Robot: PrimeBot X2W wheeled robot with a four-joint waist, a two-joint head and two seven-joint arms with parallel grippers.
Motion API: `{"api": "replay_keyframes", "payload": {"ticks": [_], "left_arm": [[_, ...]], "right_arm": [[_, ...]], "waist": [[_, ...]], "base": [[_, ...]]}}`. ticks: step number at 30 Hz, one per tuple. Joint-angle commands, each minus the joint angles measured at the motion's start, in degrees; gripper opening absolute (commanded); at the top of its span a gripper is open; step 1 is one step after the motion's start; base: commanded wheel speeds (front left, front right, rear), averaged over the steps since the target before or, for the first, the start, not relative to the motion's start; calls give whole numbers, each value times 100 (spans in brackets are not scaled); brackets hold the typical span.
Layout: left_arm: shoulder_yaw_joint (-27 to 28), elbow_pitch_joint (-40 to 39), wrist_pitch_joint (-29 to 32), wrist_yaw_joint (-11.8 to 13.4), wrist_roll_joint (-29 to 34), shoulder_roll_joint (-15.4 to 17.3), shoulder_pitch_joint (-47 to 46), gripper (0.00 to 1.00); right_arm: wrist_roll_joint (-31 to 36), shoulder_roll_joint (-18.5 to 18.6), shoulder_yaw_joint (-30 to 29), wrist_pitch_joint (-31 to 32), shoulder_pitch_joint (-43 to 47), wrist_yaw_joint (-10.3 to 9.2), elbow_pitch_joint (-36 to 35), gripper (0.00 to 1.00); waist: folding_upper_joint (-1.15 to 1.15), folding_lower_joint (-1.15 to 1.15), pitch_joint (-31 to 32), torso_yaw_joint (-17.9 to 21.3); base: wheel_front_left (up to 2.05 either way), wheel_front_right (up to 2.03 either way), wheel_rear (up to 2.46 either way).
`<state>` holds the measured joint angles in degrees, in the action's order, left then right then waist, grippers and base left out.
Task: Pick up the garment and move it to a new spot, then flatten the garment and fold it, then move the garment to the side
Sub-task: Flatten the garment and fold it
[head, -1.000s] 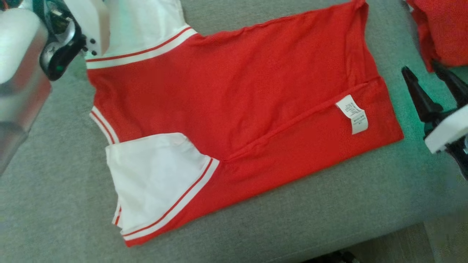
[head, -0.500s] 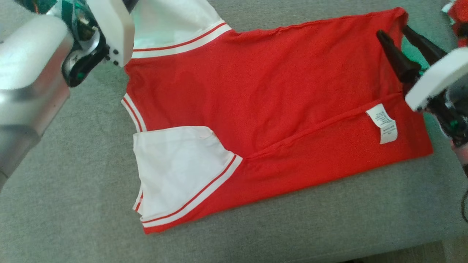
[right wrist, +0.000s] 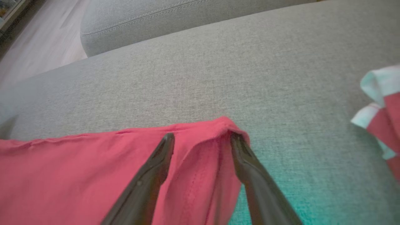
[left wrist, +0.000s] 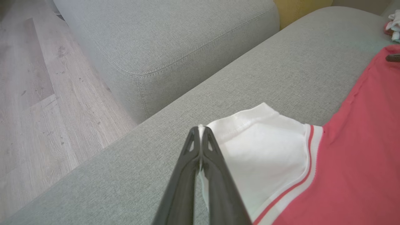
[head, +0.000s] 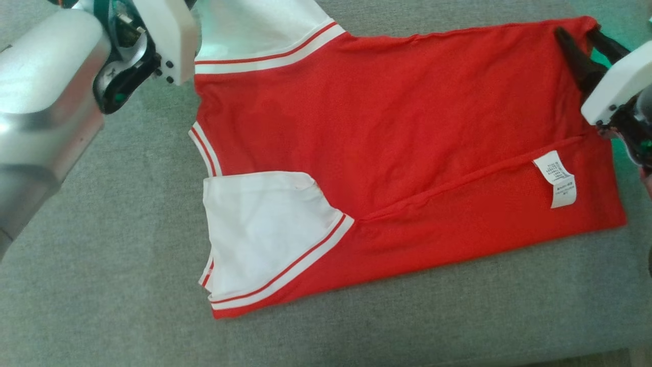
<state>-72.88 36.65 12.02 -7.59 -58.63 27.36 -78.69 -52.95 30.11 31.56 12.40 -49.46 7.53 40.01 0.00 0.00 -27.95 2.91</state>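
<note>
The garment [head: 387, 127], a red shirt with white sleeves and striped trim, lies folded lengthwise on the grey sofa seat [head: 102, 255], a white care label [head: 558, 178] near its right end. My left gripper [left wrist: 200, 129] is shut on the edge of the far white sleeve [left wrist: 265, 150]; in the head view its white wrist housing [head: 163, 41] covers the fingers. My right gripper [head: 578, 33] stands open at the garment's far right corner. In the right wrist view this gripper [right wrist: 201, 137] straddles a raised fold of the red hem [right wrist: 203, 168].
Another red and white garment [right wrist: 381, 115] lies on the seat to the right of the corner. A second grey cushion [left wrist: 175, 40] and wooden floor [left wrist: 37, 93] lie beyond the left end. The seat's front edge runs along the bottom of the head view.
The head camera has shifted. My right gripper went from beside the garment's right edge to its far corner and now straddles the hem, its jaws slightly narrower. The left gripper keeps its hold.
</note>
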Motion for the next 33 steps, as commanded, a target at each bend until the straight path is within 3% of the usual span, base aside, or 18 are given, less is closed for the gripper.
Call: {"api": "replay_keyframes", "payload": {"ticks": [1, 5, 6, 7, 14, 19, 23, 33], "left_arm": [[154, -53, -52, 10, -62, 120, -400, 0], [100, -29, -98, 10, -96, 95, -447, 0], [88, -23, -110, 10, -103, 89, -459, 0], [76, -17, -122, 10, -109, 85, -471, 0], [21, 108, -451, 10, 3, 88, -577, 0], [61, 311, -1184, 10, 214, 81, -827, 0], [153, 497, -1825, 10, 260, -53, -958, 0], [24, -178, -2008, 10, 120, 249, -230, 0]], "right_arm": [[-35, 79, 40, -99, -80, -4, -20, 79], [-80, 100, 78, -206, -229, -4, 193, 32], [-93, 113, 86, -238, -265, -4, 234, 5], [-119, 122, 96, -269, -297, -4, 265, 0], [-223, 254, 154, -680, -532, -4, 354, 0], [-471, 408, 147, -965, -683, -4, 204, 0], [-772, 777, 195, -1063, -638, -4, -73, 0], [-1262, 1389, 383, -1136, 71, -4, -575, 0]], "waist": [[0, 0, -13, -27], [0, 0, -40, -89], [0, 0, -48, -107], [0, 0, -56, -123], [0, 0, -85, -205], [0, 0, -76, -253], [0, 0, -15, -371], [0, 0, 274, -672]], "base": [[0, 0, 0], [0, 0, 0], [0, 0, 0], [0, 0, 0], [0, 0, 0], [0, 0, 0], [0, 0, 0], [0, 0, 0]]}}
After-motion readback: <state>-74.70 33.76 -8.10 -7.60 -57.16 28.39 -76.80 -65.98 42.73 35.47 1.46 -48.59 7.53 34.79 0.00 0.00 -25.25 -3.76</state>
